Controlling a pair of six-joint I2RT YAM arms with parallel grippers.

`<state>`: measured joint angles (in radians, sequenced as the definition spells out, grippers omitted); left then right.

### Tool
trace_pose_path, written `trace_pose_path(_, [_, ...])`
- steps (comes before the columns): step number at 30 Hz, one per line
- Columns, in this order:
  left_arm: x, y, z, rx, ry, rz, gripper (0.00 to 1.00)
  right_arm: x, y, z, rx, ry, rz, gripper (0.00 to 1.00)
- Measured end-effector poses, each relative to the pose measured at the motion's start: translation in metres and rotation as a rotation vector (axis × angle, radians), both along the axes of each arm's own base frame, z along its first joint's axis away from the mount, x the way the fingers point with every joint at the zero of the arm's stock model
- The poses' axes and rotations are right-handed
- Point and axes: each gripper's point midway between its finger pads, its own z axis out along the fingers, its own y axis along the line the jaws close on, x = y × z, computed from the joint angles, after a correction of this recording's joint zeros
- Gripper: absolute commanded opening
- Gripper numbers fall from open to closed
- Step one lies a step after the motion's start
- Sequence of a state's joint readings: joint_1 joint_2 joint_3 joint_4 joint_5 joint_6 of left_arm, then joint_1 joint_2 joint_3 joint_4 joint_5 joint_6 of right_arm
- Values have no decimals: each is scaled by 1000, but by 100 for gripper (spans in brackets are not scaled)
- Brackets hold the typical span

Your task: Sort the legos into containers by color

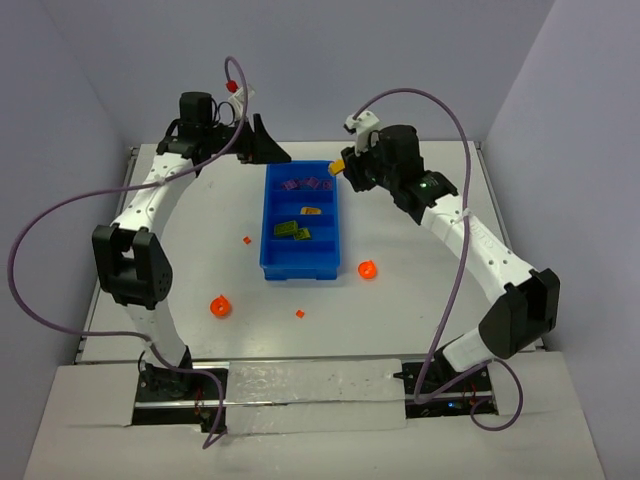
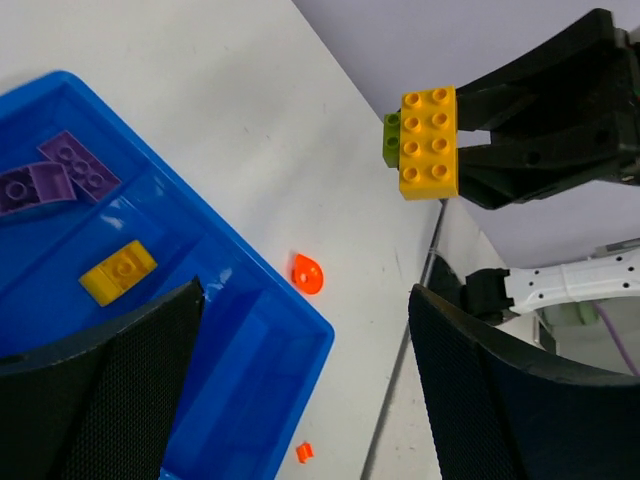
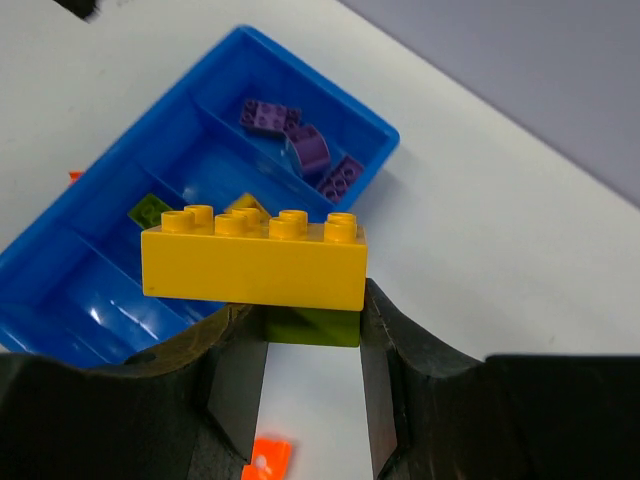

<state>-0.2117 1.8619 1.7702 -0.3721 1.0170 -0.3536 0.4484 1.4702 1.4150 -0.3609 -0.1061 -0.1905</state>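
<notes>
Top external, nearest: two round orange plastic pieces (image 1: 220, 306) loose on the white table (image 1: 420, 330), one well left of the tray, one just off its near right corner. Two tiny orange bits (image 1: 299, 313) are also out. Orange not yet sorted.
Tray: bright blue plastic tray with four compartments (image 1: 300, 276), mid-table, long axis running near to far.
Compartments, near to far: nearest shows no piece, probably kept for orange. Next has lime green pieces (image 1: 290, 230). Next has one small yellow piece (image 1: 311, 211). Farthest has purple pieces (image 1: 305, 184).
Right gripper (image 1: 350, 168): beside the tray's far right corner, raised off the table. Jaws partly closed and clamped.
Held item: yellow rectangular plastic brick (image 3: 255, 255) lying crosswise at the fingertips, with a lime green block (image 3: 312, 327) stuck under it. The pads bite the green one.
Why held up: judged, the two colours belong in different compartments, so the pair needs pulling apart before any drop. Kept in the air, not over its slot.
Left gripper (image 2: 305, 390): at the tray's far left corner. Fingers spread wide, nothing between them.
Left wrist view: looks across at the held brick, studs facing it.
Next move, guess: left jaws take one brick and twist it free.
Risk: a freed piece could fall into the purple slot.
</notes>
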Motion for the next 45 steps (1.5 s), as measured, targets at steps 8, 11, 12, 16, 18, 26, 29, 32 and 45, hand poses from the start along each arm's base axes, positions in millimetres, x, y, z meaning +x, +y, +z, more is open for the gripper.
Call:
trace_pose_path(8, [-20,-23,-4,7,28,-88,94,-4,42,19,-30,-141,133,0])
trace_pose_path(11, [-29,-29,-4,1,36,-129,97,-7,53,19,-45,-170,172,0])
trace_pose_path(12, [-31,-29,-4,-4,41,-140,97,-10,57,17,-52,-173,186,0])
trace_pose_path(16, [-38,-30,-3,-29,57,-184,97,-17,67,11,-75,-181,235,0])
trace_pose_path(18, [-39,-31,-3,-41,65,-209,97,-20,72,12,-83,-195,258,0])
trace_pose_path(26, [-45,-35,-10,-67,104,-266,90,-22,85,10,-114,-233,325,0])
trace_pose_path(29, [-49,-38,-9,-75,105,-286,89,-26,96,7,-119,-240,362,0])
trace_pose_path(32, [-52,-39,-8,-79,104,-300,86,-27,102,0,-125,-230,384,0])
trace_pose_path(45, [-55,-39,-5,-92,106,-322,47,-21,106,-9,-155,-237,395,0])
